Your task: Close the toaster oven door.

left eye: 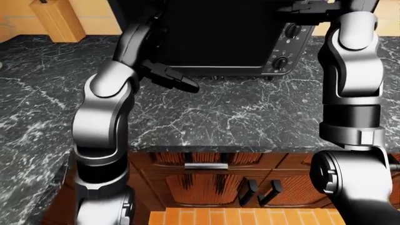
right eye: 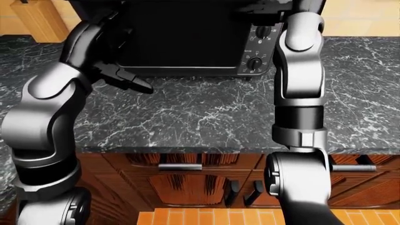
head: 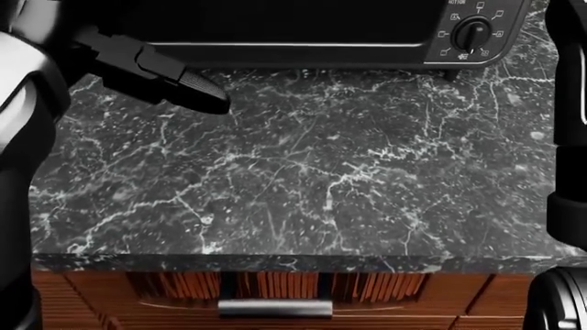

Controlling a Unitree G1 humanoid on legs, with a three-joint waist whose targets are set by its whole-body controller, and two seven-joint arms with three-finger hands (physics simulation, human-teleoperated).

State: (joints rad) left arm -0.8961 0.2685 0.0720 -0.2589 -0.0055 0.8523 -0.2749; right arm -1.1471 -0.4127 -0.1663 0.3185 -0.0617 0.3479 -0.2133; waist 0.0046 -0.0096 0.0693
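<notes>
Fingers of the left hand point(left eye: 172, 79) are spread, holding nothing, just below the black boxy metal toaster oven point(left eye: 231, 37); the right hand's state cannot be told. Its stiff hinged door should swing open when pulled at its edge.

counter point(head: 303, 179): black veined marble | cabinets point(left eye: 206, 187): reddish wood | floor point(left eye: 244, 216): orange tile
</notes>
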